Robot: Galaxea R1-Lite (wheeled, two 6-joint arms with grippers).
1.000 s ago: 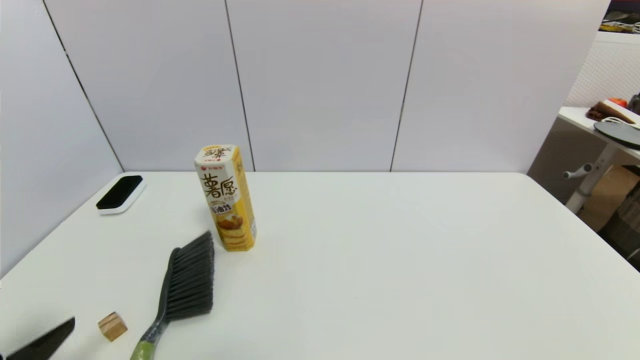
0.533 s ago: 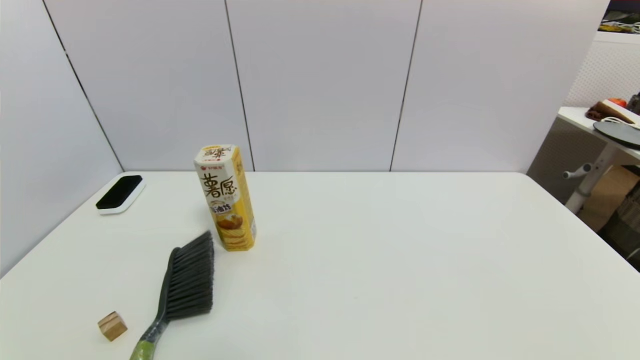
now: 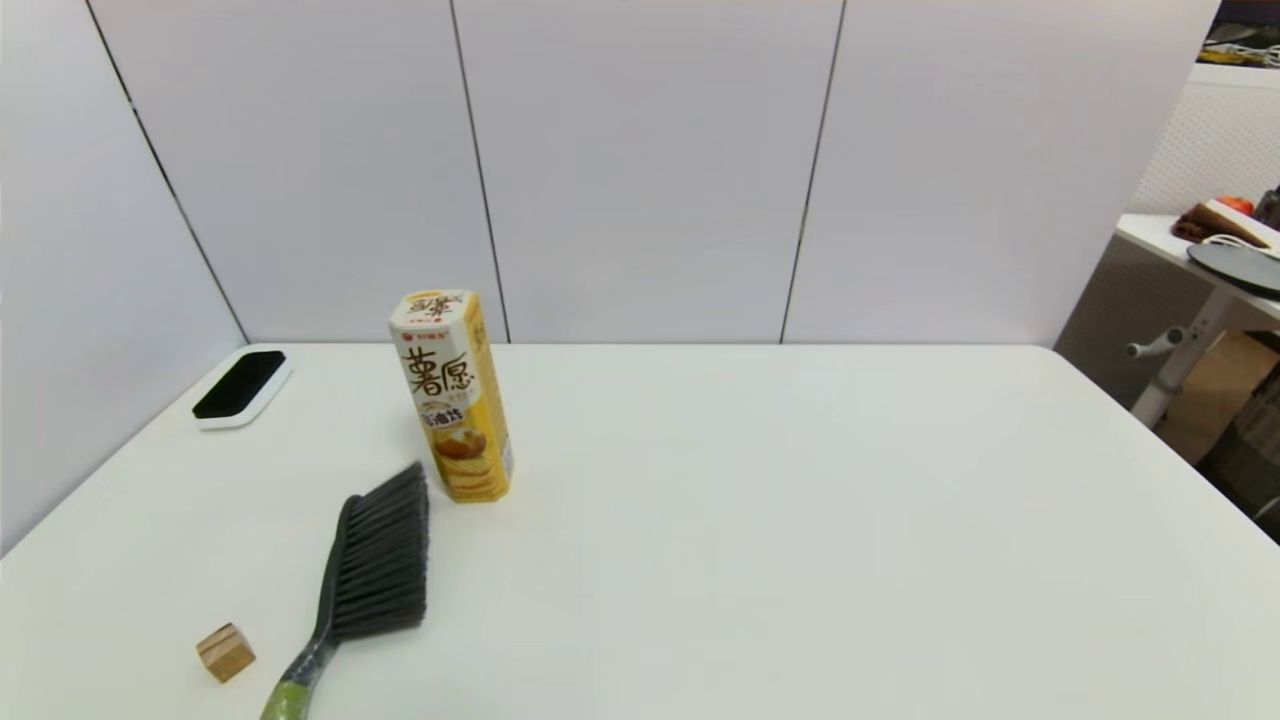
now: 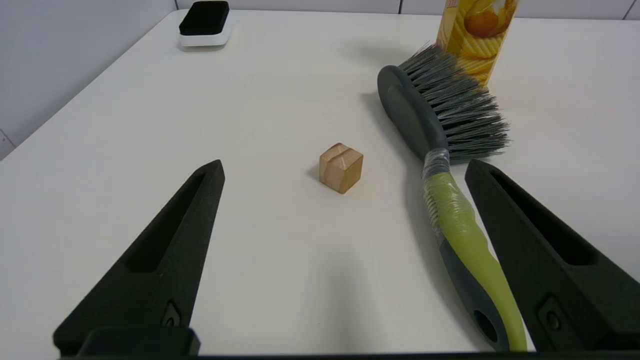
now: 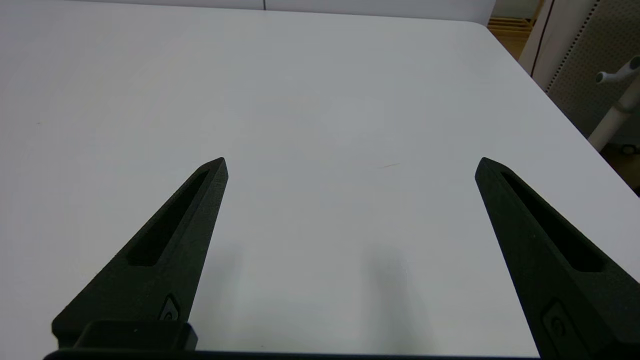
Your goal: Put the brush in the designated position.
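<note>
Four loose things lie on the white surface, one of each kind: one brush, one small wooden cube, one tall yellow snack box, and one black-and-white eraser pad. Counted from the box — the brush just before it, the cube beside the brush's handle, the pad well behind. Two grippers — the left gripper and the right gripper.

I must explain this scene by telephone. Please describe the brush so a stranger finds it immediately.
Start at the tall yellow snack box standing on the white table. Just in front of it, toward the robot, lies the brush, its bristle tips close to the box. Unlike the small wooden cube beside it, it is long, with dark grey bristles and an olive-green handle.
</note>
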